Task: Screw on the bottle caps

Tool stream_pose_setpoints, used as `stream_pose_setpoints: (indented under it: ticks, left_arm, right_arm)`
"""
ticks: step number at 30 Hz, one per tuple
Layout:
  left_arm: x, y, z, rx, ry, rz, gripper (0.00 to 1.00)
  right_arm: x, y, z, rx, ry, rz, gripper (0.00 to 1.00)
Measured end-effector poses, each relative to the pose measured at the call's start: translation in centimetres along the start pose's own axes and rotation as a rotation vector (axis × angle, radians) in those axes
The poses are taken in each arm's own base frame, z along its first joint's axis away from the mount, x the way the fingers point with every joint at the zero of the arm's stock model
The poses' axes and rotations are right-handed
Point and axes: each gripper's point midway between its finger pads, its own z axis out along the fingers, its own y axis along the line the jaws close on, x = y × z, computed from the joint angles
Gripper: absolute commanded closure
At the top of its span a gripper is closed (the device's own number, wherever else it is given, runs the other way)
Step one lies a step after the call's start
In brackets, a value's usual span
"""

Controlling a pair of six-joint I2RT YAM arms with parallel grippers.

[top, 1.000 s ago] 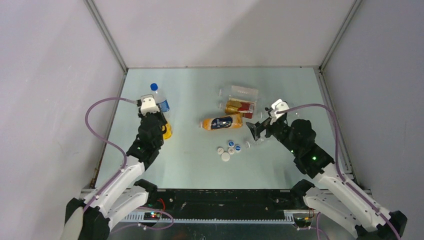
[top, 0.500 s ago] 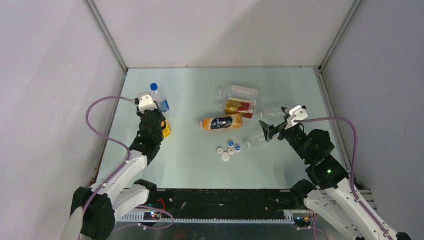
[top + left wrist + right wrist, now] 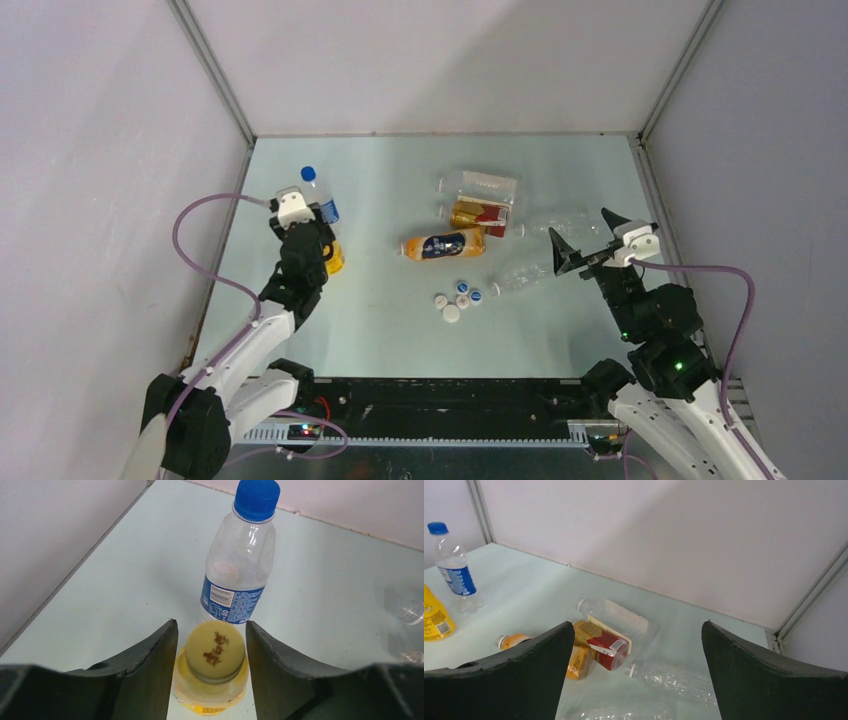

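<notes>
An orange-yellow bottle [image 3: 210, 696] stands upright at the left with a yellow cap [image 3: 216, 651] on its neck. My left gripper [image 3: 210, 625] hangs over it, its jaws on either side of the cap and slightly parted, with a thin gap showing on the left. Just behind stands a clear blue-label bottle [image 3: 240, 565] with a blue cap [image 3: 257, 497]. Loose blue and white caps [image 3: 458, 297] lie mid-table. My right gripper [image 3: 580, 232] hovers wide open and holds nothing, right of a clear lying bottle [image 3: 674, 677].
Uncapped bottles lie in a cluster mid-table: an orange one with a dark-blue label [image 3: 443, 245], a gold-and-red one [image 3: 478, 214], and clear ones [image 3: 480, 183] [image 3: 520, 276]. Grey walls close in the table's left, back and right.
The right arm has drawn back to the right, away from the lying bottles, still wide open. The left jaws have parted a little around the yellow cap.
</notes>
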Motion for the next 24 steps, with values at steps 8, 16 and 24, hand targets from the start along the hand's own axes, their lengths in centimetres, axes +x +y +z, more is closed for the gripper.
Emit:
stream_pose_setpoints:
  ticks: [8,16,24]
  left_arm:
    - [0.9,0.1,-0.2,0.001,0.034,0.001,0.29]
    - [0.3,0.0,-0.8,0.019,0.029,-0.033,0.14]
    - [-1.3,0.2,-2.1,0.045,0.007,-0.08,0.0]
  right_arm:
    - [-1.0,-0.8,-0.5,0.032,-0.038,-0.013,0.01]
    - [-2.3,-1.3,-0.8,0.044,-0.09,-0.024,0.01]
    - [-3.1,-1.5,-1.2,0.051,-0.12,-0.029,0.01]
